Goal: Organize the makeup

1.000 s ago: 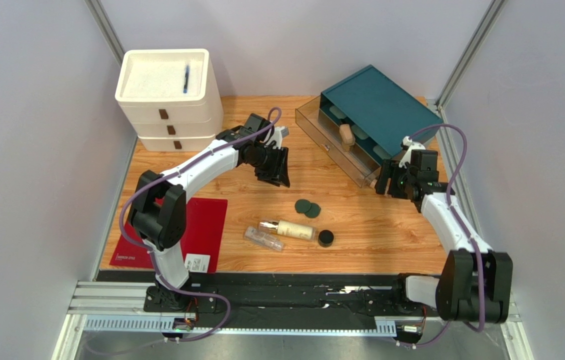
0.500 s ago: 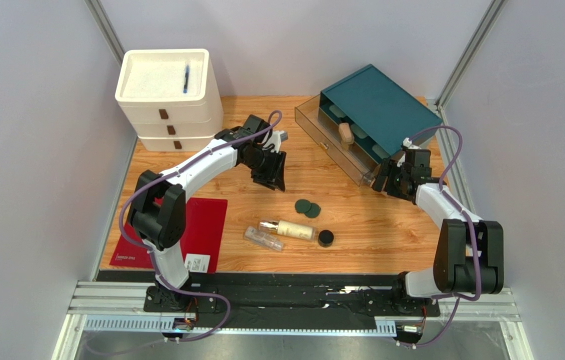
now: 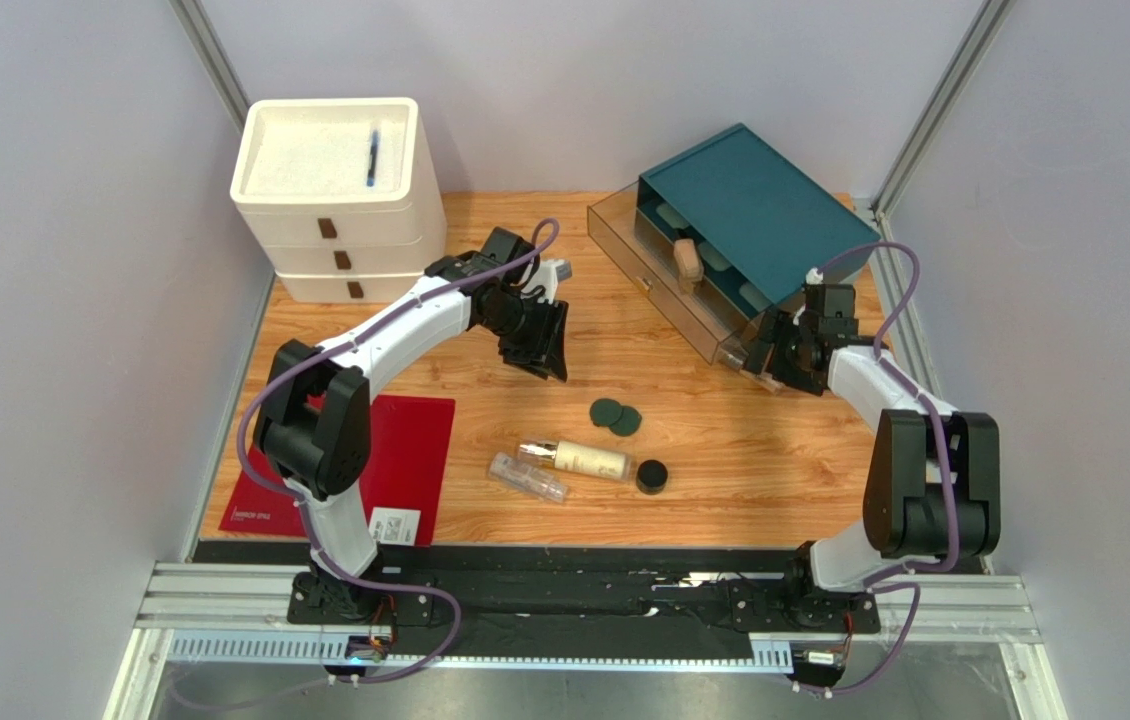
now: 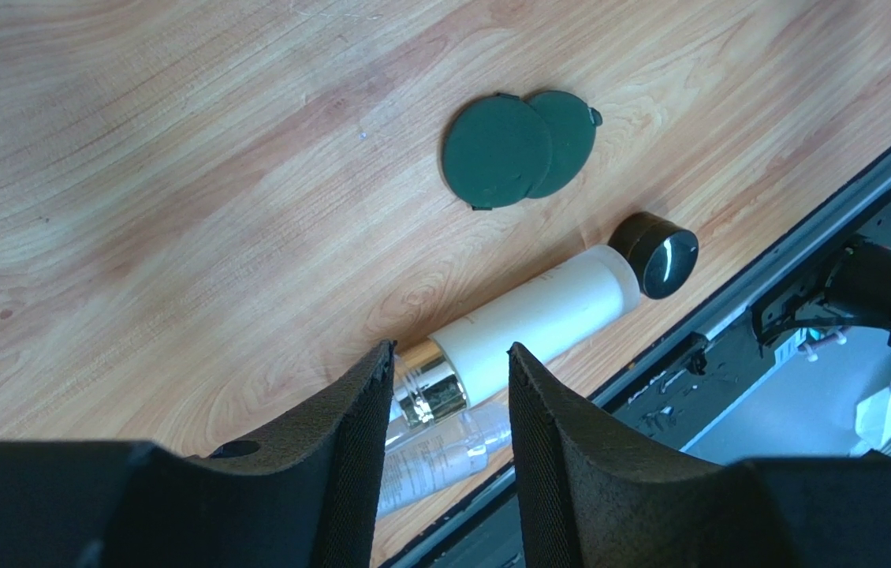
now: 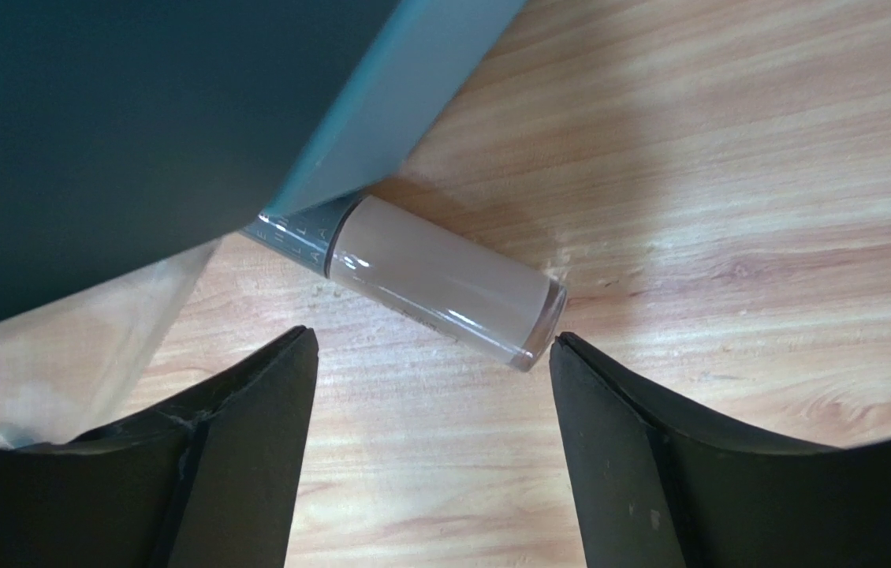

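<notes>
Two dark-green discs (image 3: 613, 414) overlap at mid-table, also in the left wrist view (image 4: 518, 148). Near them lie a cream gold-necked bottle (image 3: 582, 458) (image 4: 533, 317), a clear bottle (image 3: 526, 479) (image 4: 438, 456) and a black round jar (image 3: 652, 476) (image 4: 654, 252). My left gripper (image 3: 549, 348) (image 4: 450, 379) is open and empty, above the table behind these. A beige foundation bottle (image 5: 438, 278) lies on the wood against the teal organizer (image 3: 744, 225) (image 5: 119, 118). My right gripper (image 3: 767, 360) (image 5: 433, 355) is open just before it. Another beige bottle (image 3: 691, 266) stands in the organizer's clear drawer.
A white stack of drawers (image 3: 328, 195) stands at the back left with a blue pen (image 3: 373, 155) on its top tray. A red mat (image 3: 391, 458) and a white card (image 3: 395, 525) lie at the near left. Grey walls close in both sides.
My right gripper has moved left and closer to the organizer's near corner. The beige bottle in the drawer has shifted slightly back. My left gripper has drawn back a little.
</notes>
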Action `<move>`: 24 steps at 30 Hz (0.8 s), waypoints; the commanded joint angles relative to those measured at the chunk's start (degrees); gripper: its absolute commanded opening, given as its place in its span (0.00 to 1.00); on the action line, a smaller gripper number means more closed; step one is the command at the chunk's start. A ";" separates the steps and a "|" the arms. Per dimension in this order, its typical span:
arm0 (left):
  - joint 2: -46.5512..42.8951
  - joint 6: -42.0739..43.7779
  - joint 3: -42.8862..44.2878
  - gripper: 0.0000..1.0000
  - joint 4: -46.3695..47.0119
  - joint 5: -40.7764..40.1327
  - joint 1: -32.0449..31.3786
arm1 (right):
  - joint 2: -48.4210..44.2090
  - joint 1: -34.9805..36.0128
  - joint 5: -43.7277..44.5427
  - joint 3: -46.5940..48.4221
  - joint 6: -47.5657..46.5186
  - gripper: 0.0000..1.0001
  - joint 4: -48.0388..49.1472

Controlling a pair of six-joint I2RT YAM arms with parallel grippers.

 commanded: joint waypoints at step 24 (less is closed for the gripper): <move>-0.63 1.57 1.04 0.47 0.77 1.13 0.29 | -12.08 0.41 -0.33 0.41 7.76 0.67 -4.22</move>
